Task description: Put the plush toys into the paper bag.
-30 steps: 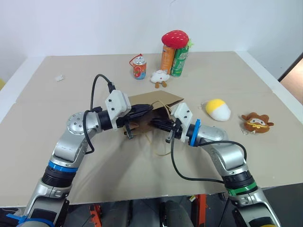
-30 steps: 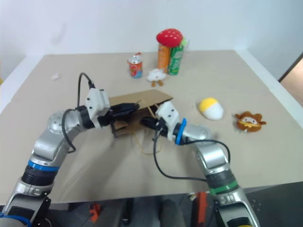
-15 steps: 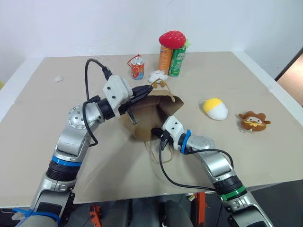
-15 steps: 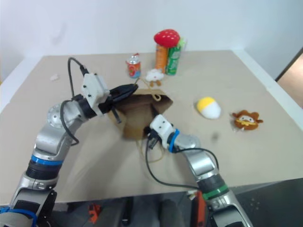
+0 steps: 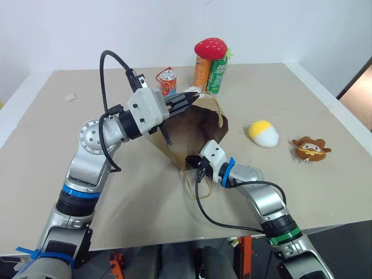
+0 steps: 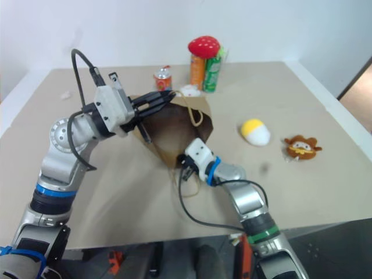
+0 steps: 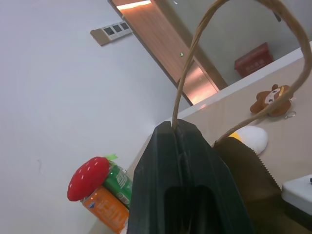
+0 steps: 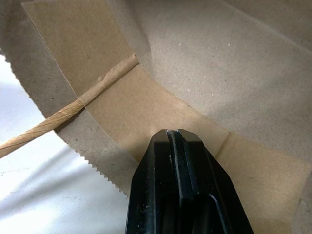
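The brown paper bag (image 5: 197, 129) lies on its side on the table with its mouth pulled open. My left gripper (image 5: 193, 96) is shut on the bag's upper cord handle (image 7: 192, 53) near the rim, and the cord loops out past the fingertips. My right gripper (image 5: 192, 161) is shut on nothing, pressing against the inside of the lower rim (image 8: 122, 112), low by the table. The other handle (image 5: 192, 187) trails on the tabletop. Two plush toys lie to the right of the bag, apart from it: a yellow and white egg (image 5: 263, 133) and a brown monkey (image 5: 312, 149).
At the back of the table stand an orange can (image 5: 203, 72) and a green can (image 5: 220, 74) with a red strawberry plush (image 5: 213, 47) on top. A small red can (image 5: 168, 83) and a small white plush (image 6: 189, 90) sit beside them. The table's right edge (image 5: 349, 125) is near the monkey.
My left gripper has risen with the bag's upper rim, opening the flat bag into a wide mouth. My right gripper sank a little with the lower rim, then stayed.
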Available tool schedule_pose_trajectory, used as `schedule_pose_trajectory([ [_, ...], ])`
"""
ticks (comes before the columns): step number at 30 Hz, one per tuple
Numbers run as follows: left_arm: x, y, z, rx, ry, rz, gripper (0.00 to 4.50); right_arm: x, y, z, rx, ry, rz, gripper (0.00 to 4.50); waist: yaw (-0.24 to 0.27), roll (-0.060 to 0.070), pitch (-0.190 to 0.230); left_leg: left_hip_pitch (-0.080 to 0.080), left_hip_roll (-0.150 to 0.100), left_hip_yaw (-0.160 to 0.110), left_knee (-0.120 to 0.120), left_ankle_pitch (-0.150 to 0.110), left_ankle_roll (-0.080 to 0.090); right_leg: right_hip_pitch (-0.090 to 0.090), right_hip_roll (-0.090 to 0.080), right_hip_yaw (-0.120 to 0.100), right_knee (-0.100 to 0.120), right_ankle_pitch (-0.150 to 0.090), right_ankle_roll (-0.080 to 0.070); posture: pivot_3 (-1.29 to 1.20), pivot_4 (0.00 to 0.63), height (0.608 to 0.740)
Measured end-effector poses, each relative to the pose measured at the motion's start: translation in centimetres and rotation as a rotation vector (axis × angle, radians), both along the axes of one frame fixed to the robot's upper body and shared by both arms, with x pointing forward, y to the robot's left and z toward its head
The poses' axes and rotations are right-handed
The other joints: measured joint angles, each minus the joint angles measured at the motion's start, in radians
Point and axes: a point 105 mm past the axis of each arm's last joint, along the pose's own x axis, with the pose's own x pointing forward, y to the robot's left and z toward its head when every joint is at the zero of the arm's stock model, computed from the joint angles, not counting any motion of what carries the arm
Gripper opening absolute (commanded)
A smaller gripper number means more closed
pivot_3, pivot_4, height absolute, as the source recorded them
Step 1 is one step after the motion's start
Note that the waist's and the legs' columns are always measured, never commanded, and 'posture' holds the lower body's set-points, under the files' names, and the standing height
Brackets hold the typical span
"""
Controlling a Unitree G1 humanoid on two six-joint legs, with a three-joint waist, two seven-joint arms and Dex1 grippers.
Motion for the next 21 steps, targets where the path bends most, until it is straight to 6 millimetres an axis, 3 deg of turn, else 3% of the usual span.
schedule_pose_trajectory([
  [6, 0.3, 0.1, -0.5, -0.002, 0.026, 0.02, 0.0, 0.0, 0.0, 0.1, 0.008, 0.004, 0.0, 0.03, 0.0, 0.0, 0.0, 0.0, 0.0, 0.0, 0.0, 0.0, 0.0, 0.0, 0.0, 0.0, 0.0, 0.0, 0.0, 0.0, 0.15, 0.74],
  [9, 1.3, 1.2, -2.1, -0.078, 0.161, 0.058, 0.0, 0.6, -1.3, 1.4, 0.092, 0.039, -0.035, 0.69, 0.0, 0.0, 0.0, 0.0, 0.0, 0.0, 0.0, 0.0, 0.0, 0.0, 0.0, 0.0, 0.0, 0.0, 0.0, 0.0, 0.15, 0.74],
  [10, 1.3, 1.2, -2.1, -0.079, 0.163, 0.059, 0.0, 0.6, -1.3, 1.5, 0.094, 0.039, -0.036, 1.2, 0.0, 0.0, 0.0, 0.0, 0.0, 0.0, 0.0, 0.0, 0.0, 0.0, 0.001, 0.0, 0.0, 0.0, 0.0, 0.0, 0.15, 0.74],
  [13, 1.4, 1.4, -2.2, -0.088, 0.173, 0.065, 0.0, 0.8, -1.9, 2.3, 0.118, 0.037, -0.051, 2.11, 0.0, 0.0, 0.0, 0.0, 0.001, 0.0, 0.0, 0.0, 0.0, 0.0, 0.001, 0.0, 0.0, 0.0, 0.0, 0.0, 0.15, 0.74],
  [14, 1.3, 1.8, -3.5, -0.067, 0.206, 0.072, 0.0, 0.1, -3.0, 4.5, 0.178, 0.038, -0.005, 2.4, 0.0, 0.0, 0.0, 0.0, 0.001, 0.0, 0.0, 0.0, 0.0, 0.0, 0.0, 0.0, -0.001, 0.0, 0.0, 0.0, 0.15, 0.74],
  [15, 1.3, 1.9, -3.9, -0.063, 0.216, 0.074, 0.0, -0.1, -3.2, 5.0, 0.184, 0.035, 0.005, 3.09, 0.0, 0.0, 0.0, 0.0, 0.0, 0.0, 0.0, 0.0, 0.0, 0.0, 0.0, 0.0, -0.001, 0.0, 0.0, 0.0, 0.15, 0.74],
  [17, 1.3, 2.0, -4.3, -0.057, 0.226, 0.074, 0.0, -0.4, -3.6, 5.5, 0.189, 0.034, 0.019, 3.59, 0.0, 0.0, 0.0, -0.001, 0.0, 0.0, 0.0, 0.0, 0.0, 0.0, 0.0, 0.0, -0.001, 0.0, 0.0, 0.0, 0.15, 0.74],
  [18, 1.3, 2.2, -5.1, -0.046, 0.25, 0.082, 0.0, -0.7, -4.4, 6.6, 0.195, 0.013, 0.027, 4.14, 0.0, 0.0, 0.0, -0.001, 0.001, 0.0, 0.0, 0.0, 0.0, 0.0, 0.0, 0.0, -0.002, 0.0, -0.001, 0.0, 0.15, 0.74],
  [19, 1.4, 2.3, -5.5, -0.035, 0.26, 0.083, 0.0, -1.1, -4.9, 7.4, 0.215, 0.016, 0.044, 4.31, 0.001, 0.0, 0.0, -0.001, 0.001, 0.0, 0.0, 0.0, 0.0, 0.0, 0.0, 0.0, -0.002, -0.001, -0.001, 0.0, 0.15, 0.74],
  [21, 1.1, 2.3, -6.2, -0.025, 0.295, 0.057, 0.0, -2.8, -8.1, 9.7, 0.338, 0.132, 0.056, 4.44, 0.003, 0.0, 0.0, -0.002, 0.001, 0.001, 0.0, -0.001, -0.001, 0.0, -0.005, -0.001, -0.002, -0.001, -0.001, 0.0, 0.15, 0.74],
])
